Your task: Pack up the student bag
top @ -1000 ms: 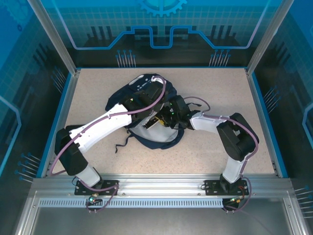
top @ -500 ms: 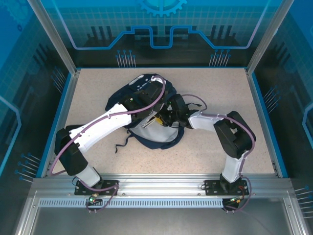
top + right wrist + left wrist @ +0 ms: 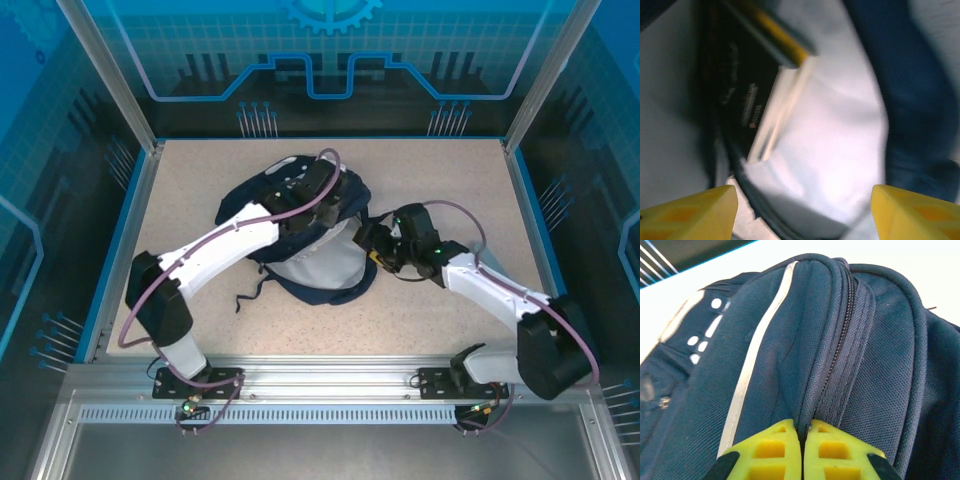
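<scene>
The student bag lies in the middle of the table, navy outside and pale grey inside, with its mouth held up. My left gripper is shut on a fold of its fabric beside the zipper; the yellow tips of the left gripper pinch that fold. A white stripe runs along the bag. My right gripper hangs open just right of the bag's mouth. In the blurred right wrist view the right gripper holds nothing. A dark book with pale page edges lies inside on the lining.
A black strap trails from the bag toward the near left. Bare speckled table stretches to the right and back. A blue rim and glass walls close the table in.
My right arm has pulled back to the right, out of the bag's mouth, and its jaws have opened, leaving the book inside. The left gripper keeps its hold on the bag.
</scene>
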You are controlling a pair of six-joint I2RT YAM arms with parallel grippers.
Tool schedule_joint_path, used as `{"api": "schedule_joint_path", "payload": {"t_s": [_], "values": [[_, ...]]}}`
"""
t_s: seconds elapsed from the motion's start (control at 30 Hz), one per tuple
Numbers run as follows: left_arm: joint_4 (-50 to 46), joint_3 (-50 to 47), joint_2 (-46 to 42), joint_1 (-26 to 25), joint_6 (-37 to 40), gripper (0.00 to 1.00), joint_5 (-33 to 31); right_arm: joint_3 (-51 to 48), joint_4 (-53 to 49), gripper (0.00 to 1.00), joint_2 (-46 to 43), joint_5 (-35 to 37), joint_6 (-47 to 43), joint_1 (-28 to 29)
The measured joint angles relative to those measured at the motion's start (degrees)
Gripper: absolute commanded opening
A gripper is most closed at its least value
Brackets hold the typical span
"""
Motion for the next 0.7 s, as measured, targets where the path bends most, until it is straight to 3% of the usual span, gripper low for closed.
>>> {"api": "schedule_joint_path", "payload": {"t_s": [0.07, 0.17, 0.3, 0.43, 0.7], "values": [[-0.3, 2.6, 3.3, 0.3, -1.0, 0.24, 3.5, -0.7, -4.5, 0.73, -3.9, 3.2, -1.7, -1.6], [0.5, 5.1, 7.0, 0.8, -3.3, 0.47, 7.8, -0.9, -8.9, 0.74, -9.0, 6.3, -3.7, -4.2], [2.1, 5.2, 7.2, 1.7, -7.0, 0.69, 12.6, -0.9, -12.1, 0.75, -13.0, 7.8, -6.1, -6.3], [5.7, -1.9, 2.5, 4.5, -11.3, 0.78, 16.4, 0.0, -14.9, 0.76, -12.9, 6.7, -9.4, -6.4], [8.6, -27.1, -16.1, 14.7, -21.6, 0.78, 19.0, 8.5, -15.8, 0.75, -4.7, 2.8, -13.0, -1.2]]}}
